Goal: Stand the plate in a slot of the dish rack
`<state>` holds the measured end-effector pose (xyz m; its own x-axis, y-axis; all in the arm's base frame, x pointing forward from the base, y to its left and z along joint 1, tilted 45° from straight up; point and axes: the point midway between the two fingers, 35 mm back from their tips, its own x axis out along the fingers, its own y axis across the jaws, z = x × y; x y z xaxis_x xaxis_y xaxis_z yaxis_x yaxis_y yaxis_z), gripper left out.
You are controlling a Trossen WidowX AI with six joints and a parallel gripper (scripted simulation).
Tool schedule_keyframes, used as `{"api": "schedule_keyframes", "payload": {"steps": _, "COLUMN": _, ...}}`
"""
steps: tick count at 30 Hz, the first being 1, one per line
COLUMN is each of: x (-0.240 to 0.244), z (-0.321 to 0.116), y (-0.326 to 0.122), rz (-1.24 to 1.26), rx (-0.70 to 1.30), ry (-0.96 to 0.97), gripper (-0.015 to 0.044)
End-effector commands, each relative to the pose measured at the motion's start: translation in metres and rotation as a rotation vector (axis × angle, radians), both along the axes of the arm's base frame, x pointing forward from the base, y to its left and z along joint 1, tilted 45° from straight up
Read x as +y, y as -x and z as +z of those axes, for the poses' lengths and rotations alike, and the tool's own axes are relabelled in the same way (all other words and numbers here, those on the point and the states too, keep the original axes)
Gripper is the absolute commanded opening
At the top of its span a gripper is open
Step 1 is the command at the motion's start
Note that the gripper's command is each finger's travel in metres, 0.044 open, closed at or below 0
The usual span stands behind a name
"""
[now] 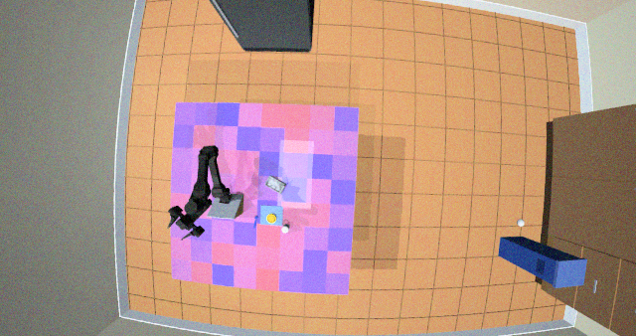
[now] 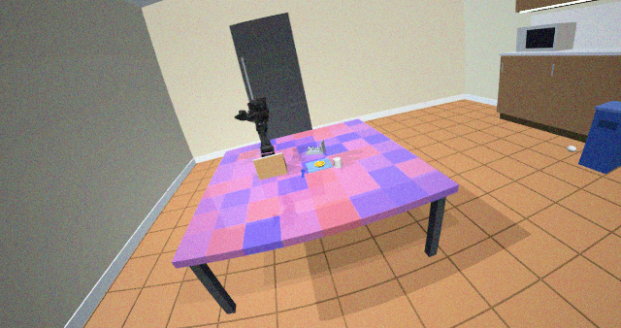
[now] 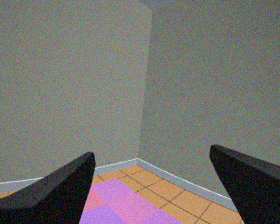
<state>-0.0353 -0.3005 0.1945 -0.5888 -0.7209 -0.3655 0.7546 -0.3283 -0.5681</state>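
Observation:
A small round yellow plate [image 1: 271, 219] [image 2: 319, 164] appears to lie flat on a light blue square mat [image 1: 264, 210] [image 2: 310, 168]. The small grey dish rack [image 1: 275, 184] [image 2: 315, 150] stands just behind the mat; its slots and rails are too small to make out. My gripper [image 1: 176, 232] [image 2: 237, 116] [image 3: 153, 155] is open and empty. It is held high at the table's left edge, far from plate and rack, and points away from them. In the wrist view only walls, floor and a table corner show between the fingers.
A box [image 1: 225, 208] [image 2: 271, 166], tan in front, stands between the arm's side and the mat. A white cup [image 1: 285, 229] [image 2: 338, 162] stands at the mat's right, and a thin blue item [image 1: 255, 222] [image 2: 303, 173] lies at its left.

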Motion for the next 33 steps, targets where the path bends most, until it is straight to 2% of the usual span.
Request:
{"api": "schedule_keyframes", "payload": {"steps": 1, "x": -0.014, "z": -0.007, "y": -0.022, "rz": 0.108, "rx": 0.006, "ry": -0.105, "gripper": 0.04}}
{"api": "schedule_keyframes", "payload": {"steps": 17, "x": -0.038, "z": -0.048, "y": -0.107, "rz": 0.484, "rx": -0.003, "ry": -0.499, "gripper": 0.04}}
{"api": "schedule_keyframes", "payload": {"steps": 33, "x": -0.022, "z": -0.091, "y": -0.192, "rz": 0.833, "rx": -0.052, "ry": -0.898, "gripper": 0.04}}
